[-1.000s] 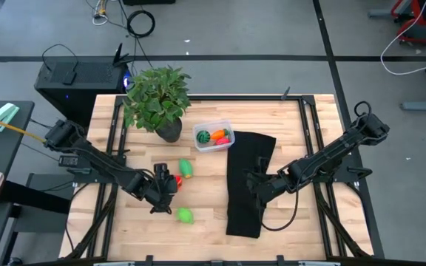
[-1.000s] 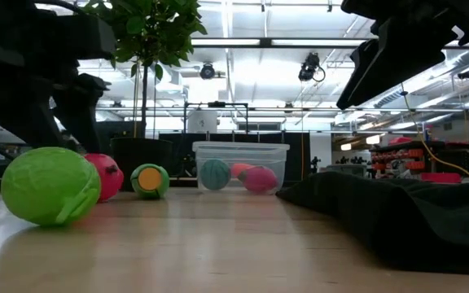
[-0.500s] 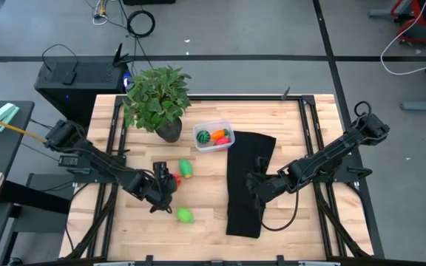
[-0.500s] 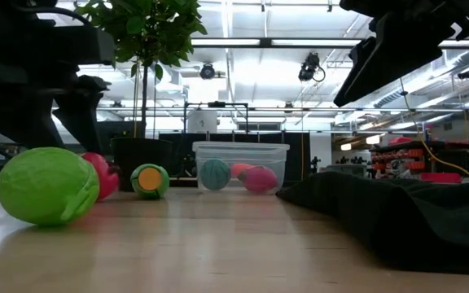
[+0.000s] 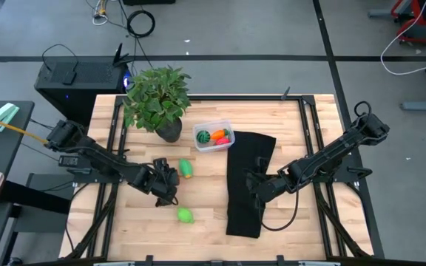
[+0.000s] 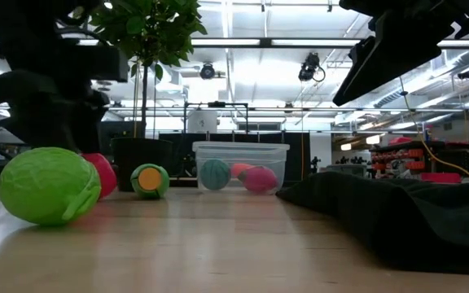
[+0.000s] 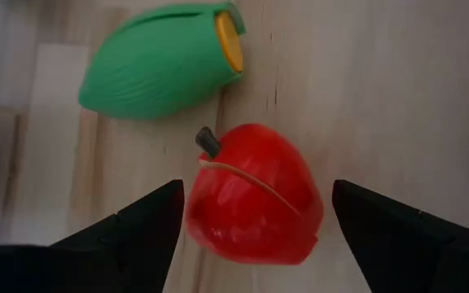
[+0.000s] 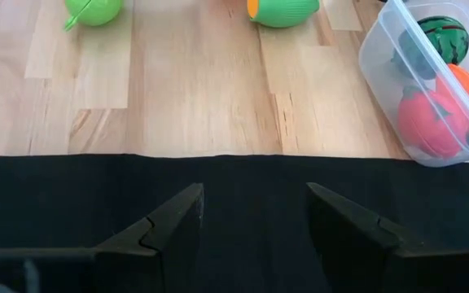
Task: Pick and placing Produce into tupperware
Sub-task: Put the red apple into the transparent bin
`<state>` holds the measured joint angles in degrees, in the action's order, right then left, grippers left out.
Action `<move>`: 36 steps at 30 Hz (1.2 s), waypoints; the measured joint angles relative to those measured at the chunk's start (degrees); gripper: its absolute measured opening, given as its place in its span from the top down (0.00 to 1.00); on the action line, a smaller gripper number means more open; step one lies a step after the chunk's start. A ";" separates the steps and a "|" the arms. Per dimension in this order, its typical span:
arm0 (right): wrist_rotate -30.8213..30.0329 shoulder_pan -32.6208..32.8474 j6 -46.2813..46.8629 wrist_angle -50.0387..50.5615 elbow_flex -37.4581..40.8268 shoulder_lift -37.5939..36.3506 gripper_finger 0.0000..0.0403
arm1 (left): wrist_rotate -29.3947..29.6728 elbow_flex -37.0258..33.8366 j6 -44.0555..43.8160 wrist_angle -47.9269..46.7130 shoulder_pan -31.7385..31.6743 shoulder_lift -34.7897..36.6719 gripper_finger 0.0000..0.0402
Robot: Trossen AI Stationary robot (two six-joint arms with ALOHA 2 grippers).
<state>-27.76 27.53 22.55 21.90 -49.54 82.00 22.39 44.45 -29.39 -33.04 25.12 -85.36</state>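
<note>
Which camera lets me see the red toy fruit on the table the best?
The left wrist view: the red fruit is in the middle of it, stem up, between the open left end effector fingers. From above it's hidden under that end effector. The low view shows only a red edge behind the light green toy.

The table (image 8: 202, 89) is pale, matt wood with visible grain. A matt black cloth (image 8: 243, 203) lies on it. The tupperware (image 8: 381, 81) is clear, smooth plastic. The red toy (image 7: 255, 195) looks like glossy smooth plastic; the light green one (image 7: 157, 61) has a finely ribbed, duller skin.
</note>
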 joint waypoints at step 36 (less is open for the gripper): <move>-0.03 0.00 -0.20 -0.86 -0.02 0.02 0.45 | -1.55 0.23 0.36 1.81 -0.57 -7.00 0.26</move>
<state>-27.79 27.53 22.35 21.04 -49.56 82.02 20.84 44.68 -29.02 -31.23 24.56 -92.36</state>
